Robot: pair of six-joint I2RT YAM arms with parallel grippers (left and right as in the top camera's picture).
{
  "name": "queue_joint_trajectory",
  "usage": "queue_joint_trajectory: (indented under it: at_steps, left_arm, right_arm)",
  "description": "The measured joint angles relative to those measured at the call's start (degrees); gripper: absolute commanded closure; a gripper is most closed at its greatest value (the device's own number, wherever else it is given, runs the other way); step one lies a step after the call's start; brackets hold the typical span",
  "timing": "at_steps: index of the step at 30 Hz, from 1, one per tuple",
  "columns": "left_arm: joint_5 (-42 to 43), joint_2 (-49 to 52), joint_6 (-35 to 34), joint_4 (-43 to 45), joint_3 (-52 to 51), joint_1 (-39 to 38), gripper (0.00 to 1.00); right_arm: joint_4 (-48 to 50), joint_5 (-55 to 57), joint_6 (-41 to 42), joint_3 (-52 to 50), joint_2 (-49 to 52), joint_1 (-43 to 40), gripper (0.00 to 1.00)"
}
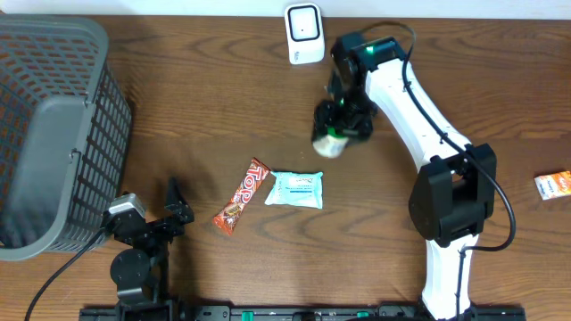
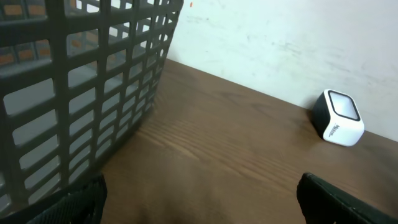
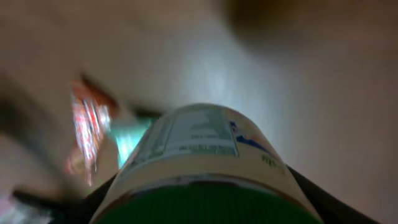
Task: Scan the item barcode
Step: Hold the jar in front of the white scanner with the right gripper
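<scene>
Holding a small cream bottle (image 1: 328, 141) with a green cap, the right tool (image 1: 337, 126) is clamped on its sides at the far middle of the wooden tabletop (image 1: 223, 107). The bottle sits just near and a little right of a white barcode scanner (image 1: 304, 34), which stands at the far edge by the wall. The two are close but apart. In the right wrist view, which is blurred, the bottle fills the lower frame. Its green cap is nearest the camera and a printed label panel faces up. Whether the bottle touches the tabletop cannot be told.

The left tool (image 1: 176, 207) rests at the near left with its fingers (image 2: 81, 199) spread wide apart, gripping nothing. Just left of it stands a tall grey plastic basket (image 1: 53, 134) with lattice walls.

In the middle of the tabletop, a red and orange chocolate bar (image 1: 243, 196) lies at an angle. A pale blue packet (image 1: 295, 189) lies just to its right. A small orange packet (image 1: 555, 185) lies at the right edge, well apart from everything else.
</scene>
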Motion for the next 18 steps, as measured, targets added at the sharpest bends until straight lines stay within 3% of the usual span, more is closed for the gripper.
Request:
queue_joint_trajectory:
  at_steps: [9,18]
  left_arm:
    - [0.00,0.00,0.00,-0.04,0.02,0.00,0.02]
    - [0.00,-0.04,0.00,-0.09,0.04,0.00,0.02]
  right_arm:
    - [32.44,13.07,-0.28,-0.04,0.00,0.00,0.52]
    - [55.74,23.50,-0.42,-0.26,0.07,0.11,0.45]
